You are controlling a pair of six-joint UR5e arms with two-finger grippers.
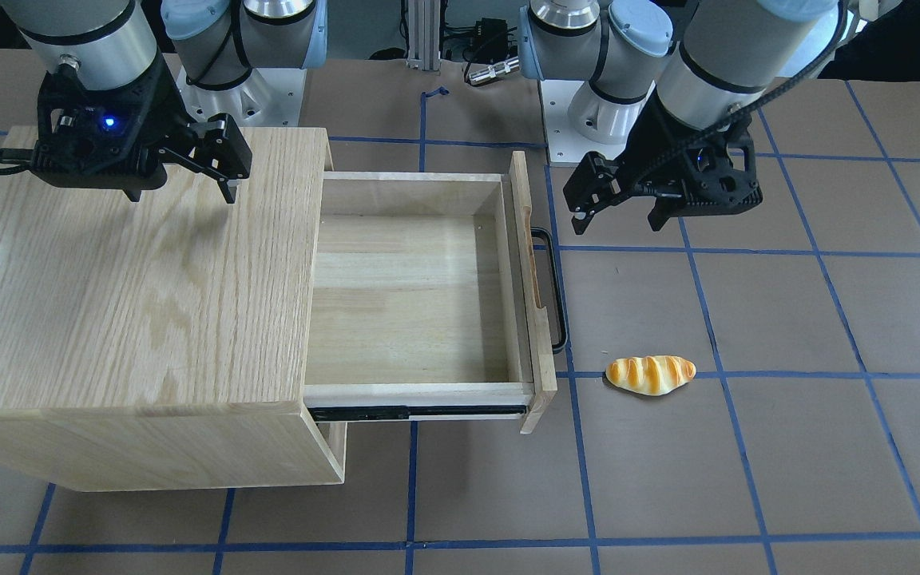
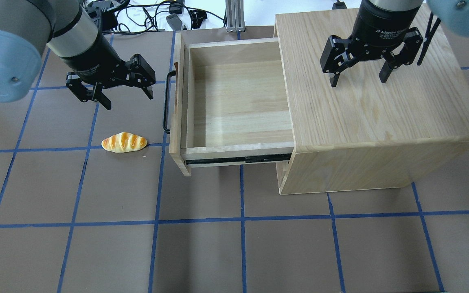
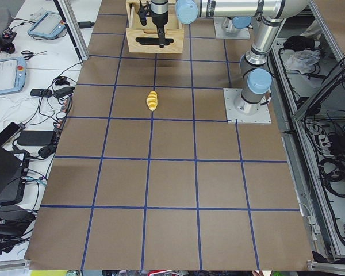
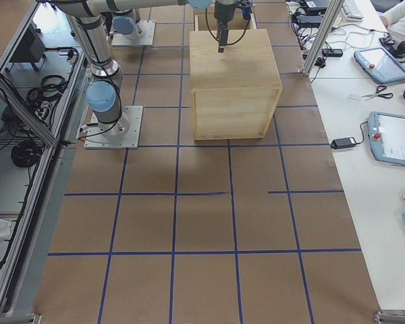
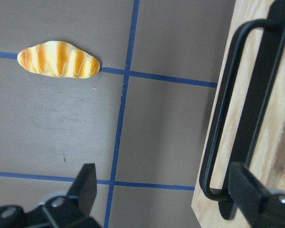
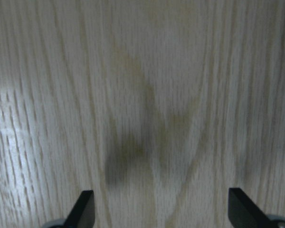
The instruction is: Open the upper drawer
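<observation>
Upper drawer: the upper drawer (image 2: 238,101) stands pulled far out of the cabinet (image 2: 373,101), toward the robot's left. Its whole pale wood floor shows, with nothing on it.
Drawer front: the front panel is at the end farthest from the cabinet. It carries a long black bar handle (image 2: 165,101) on its outer face and an oval notch (image 1: 534,271) cut into its top edge.
Slide: a black metal rail (image 2: 238,159) shows along the drawer's side, between the front panel and the cabinet.
Cabinet: a big light oak box on the table (image 2: 234,244), with a bare, grained top.
Left gripper: the left gripper (image 2: 128,101) hangs over the table just beside the handle, on the side away from the drawer. Its fingers are spread wide and hold nothing. In the overhead view the nearer fingertip is close to the handle but apart from it. In the left wrist view one finger (image 5: 242,185) lies in front of the lower end of the handle, and contact cannot be judged there.
Right gripper: the right gripper (image 2: 358,81) hovers over the cabinet top, pointing down, with its fingers spread wide and nothing between them. The right wrist view shows only oak grain between the two fingertips, with a soft shadow on the wood.
Bread roll: a small golden striped bread roll (image 2: 124,142) lies flat on the table, on a blue tape line. It is near the drawer front and clear of the handle and of both grippers.
</observation>
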